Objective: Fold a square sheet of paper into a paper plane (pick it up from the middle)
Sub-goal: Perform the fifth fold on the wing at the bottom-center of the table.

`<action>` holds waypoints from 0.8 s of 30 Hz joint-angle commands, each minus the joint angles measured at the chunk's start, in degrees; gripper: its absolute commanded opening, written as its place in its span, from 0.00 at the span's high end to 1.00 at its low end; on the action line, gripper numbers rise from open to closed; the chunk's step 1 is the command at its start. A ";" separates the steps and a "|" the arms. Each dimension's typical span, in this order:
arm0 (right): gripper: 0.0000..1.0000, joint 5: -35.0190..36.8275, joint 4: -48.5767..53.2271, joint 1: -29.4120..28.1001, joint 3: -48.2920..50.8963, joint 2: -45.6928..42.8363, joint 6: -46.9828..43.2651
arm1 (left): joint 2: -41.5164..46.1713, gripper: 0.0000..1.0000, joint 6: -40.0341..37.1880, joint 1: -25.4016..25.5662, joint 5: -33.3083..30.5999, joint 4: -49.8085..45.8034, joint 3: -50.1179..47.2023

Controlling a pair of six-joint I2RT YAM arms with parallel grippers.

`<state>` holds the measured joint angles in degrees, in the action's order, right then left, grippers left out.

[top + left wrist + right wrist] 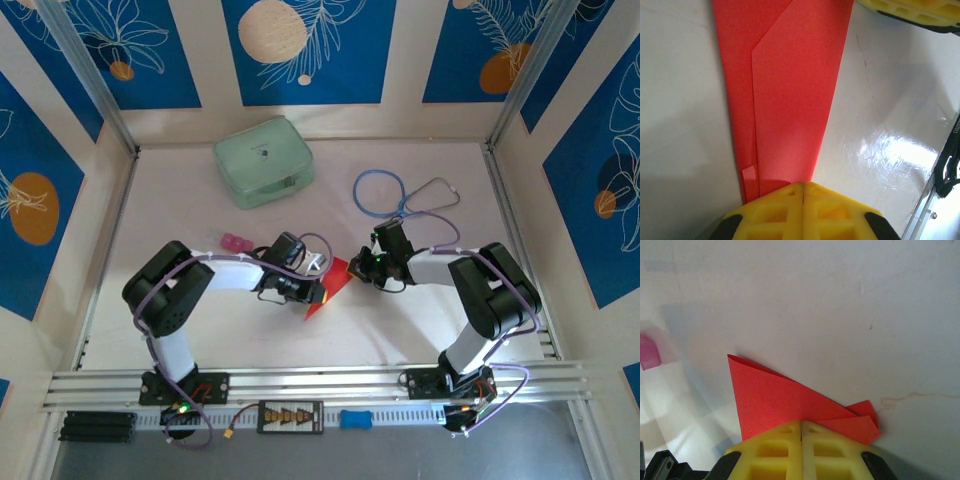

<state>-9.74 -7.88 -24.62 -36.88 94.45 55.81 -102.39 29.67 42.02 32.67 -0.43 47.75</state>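
The square sheet of paper (333, 275) is bright red and folded into a narrow, tapering paper plane shape. It lies on the white table between my two grippers. In the left wrist view the paper (790, 100) lies flat with creased layers. My left gripper (803, 186) is shut, its yellow tips resting on the narrow end. In the right wrist view one flap of the paper (775, 395) stands up a little. My right gripper (801, 424) is shut with its tips on the paper's edge. From above, the left gripper (318, 293) and right gripper (360, 268) flank the paper.
A pale green case (263, 160) sits at the back of the table. A blue and grey cable loop (380, 190) lies back right. A small pink object (235, 243) rests just behind the left arm. The aluminium rail (320, 385) runs along the near edge.
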 commanded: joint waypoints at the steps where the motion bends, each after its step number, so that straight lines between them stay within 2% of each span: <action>1: 0.95 2.37 2.20 0.97 2.17 2.08 0.12 | 2.00 1.00 0.27 0.05 -0.90 -8.97 0.09; 5: 0.95 2.18 2.33 1.07 2.34 2.17 -0.21 | 4.23 1.00 1.45 0.09 -0.71 -8.25 2.14; 11: 0.95 2.18 4.38 1.18 1.55 2.64 -0.97 | 2.02 1.00 4.02 1.07 1.90 -4.54 7.08; 17: 0.95 1.48 5.02 1.22 1.27 3.33 -1.15 | -4.89 0.97 3.10 1.64 1.34 -8.00 13.37; 24: 0.95 1.55 5.65 1.31 1.10 4.35 -1.41 | -7.12 0.94 1.09 2.49 -0.47 -10.69 12.04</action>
<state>-12.03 -9.19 -23.64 -36.99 95.59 55.55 -109.14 32.45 43.86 32.82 -7.94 60.75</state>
